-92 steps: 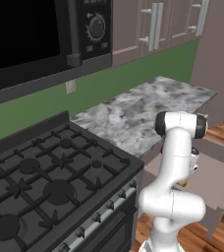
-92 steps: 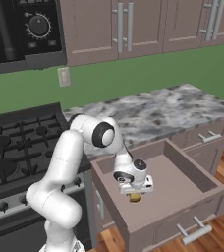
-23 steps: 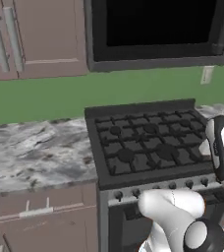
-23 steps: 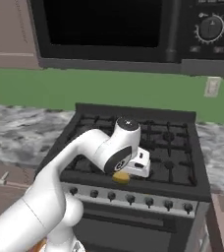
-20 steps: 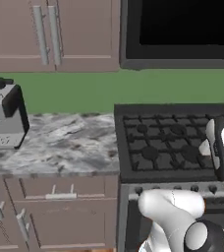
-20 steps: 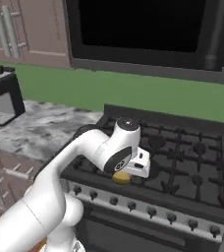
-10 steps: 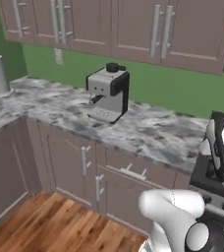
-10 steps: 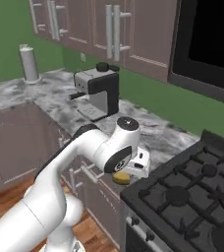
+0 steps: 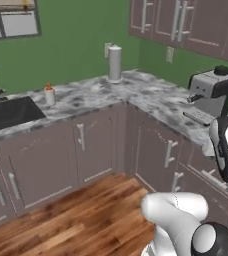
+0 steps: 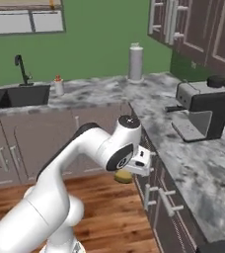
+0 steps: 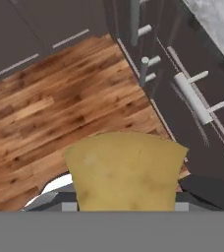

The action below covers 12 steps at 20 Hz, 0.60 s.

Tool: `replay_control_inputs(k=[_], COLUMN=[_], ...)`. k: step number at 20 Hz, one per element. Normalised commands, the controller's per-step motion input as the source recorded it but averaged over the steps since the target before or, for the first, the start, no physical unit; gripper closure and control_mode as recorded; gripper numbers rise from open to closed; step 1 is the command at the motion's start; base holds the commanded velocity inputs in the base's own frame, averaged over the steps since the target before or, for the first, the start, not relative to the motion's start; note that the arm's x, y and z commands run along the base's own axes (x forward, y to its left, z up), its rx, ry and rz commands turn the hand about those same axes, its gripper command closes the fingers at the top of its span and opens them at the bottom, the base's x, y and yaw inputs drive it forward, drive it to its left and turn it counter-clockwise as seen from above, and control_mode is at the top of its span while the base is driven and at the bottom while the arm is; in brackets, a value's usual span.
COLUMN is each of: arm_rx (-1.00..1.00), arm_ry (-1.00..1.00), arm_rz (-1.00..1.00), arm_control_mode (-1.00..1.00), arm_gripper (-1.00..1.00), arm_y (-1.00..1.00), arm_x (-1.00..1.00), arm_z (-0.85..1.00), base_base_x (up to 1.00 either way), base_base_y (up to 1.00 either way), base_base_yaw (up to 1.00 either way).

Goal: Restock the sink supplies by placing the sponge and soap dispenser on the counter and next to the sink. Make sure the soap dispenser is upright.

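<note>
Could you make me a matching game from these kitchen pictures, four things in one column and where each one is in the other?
Things:
1. yellow-orange sponge
2. small whitish soap dispenser with orange pump
3. tall grey cylinder canister
4. black and silver coffee machine

Places:
A. in the corner of the marbled counter, by the green wall
B. on the counter just beside the black sink
C. on the counter run under the brown wall cabinets
D. held in the robot's gripper, above the wooden floor

Pairs: 1-D, 2-B, 3-A, 4-C
</note>
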Motion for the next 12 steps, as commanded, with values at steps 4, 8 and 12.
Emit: replay_control_inputs(k=[4,8,12], arm_rx=[0.00,0.00,0.00], arm_ry=[0.00,0.00,0.00], arm_rz=[0.00,0.00,0.00], arm_control_mode=[1.00,1.00,1.00], arm_gripper=[1.00,1.00,1.00], arm_y=[0.00,0.00,0.00], arm_x=[0.00,0.00,0.00], arm_z=[0.00,0.00,0.00], base_base_x=[0.24,0.93,1.00], base_base_y=[1.00,0.91,0.71], base_base_yaw=[0.51,0.32,0.21])
